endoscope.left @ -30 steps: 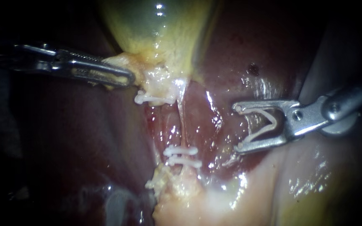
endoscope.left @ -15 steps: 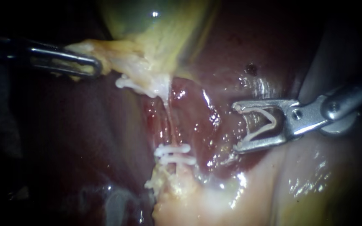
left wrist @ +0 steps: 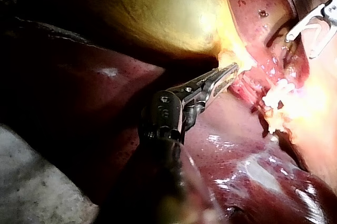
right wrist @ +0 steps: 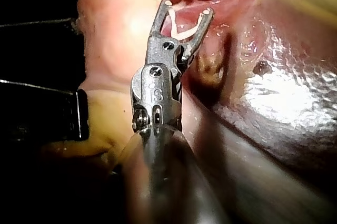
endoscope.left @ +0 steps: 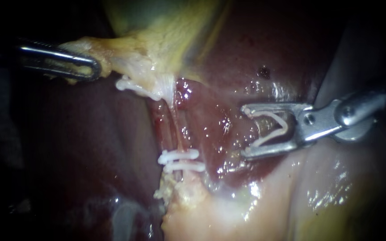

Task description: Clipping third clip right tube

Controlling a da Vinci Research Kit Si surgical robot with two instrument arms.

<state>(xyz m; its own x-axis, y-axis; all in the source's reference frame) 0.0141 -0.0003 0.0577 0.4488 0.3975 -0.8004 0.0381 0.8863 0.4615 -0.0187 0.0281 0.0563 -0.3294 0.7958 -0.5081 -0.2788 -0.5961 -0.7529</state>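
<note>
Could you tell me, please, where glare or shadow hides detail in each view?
Endoscope view: glints speckle the dark-red liver; shadow swallows the slender metal left instrument's shaft. Left wrist view: glare washes out the pale fatty tissue. Right wrist view: glare whitens the liver beside the slender metal right instrument.

Two instruments (endoscope.left: 95,69) (endoscope.left: 245,132), four white clips (endoscope.left: 132,87) (endoscope.left: 178,155) (endoscope.left: 184,167) (endoscope.left: 273,129), one gallbladder (endoscope.left: 166,35) and one liver (endoscope.left: 90,147)

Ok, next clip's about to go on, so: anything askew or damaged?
The upper clip lies slanted where the left instrument grips the gallbladder. The two lower clips sit level. The loaded clip in the right instrument looks seated. No tear shows.
</note>
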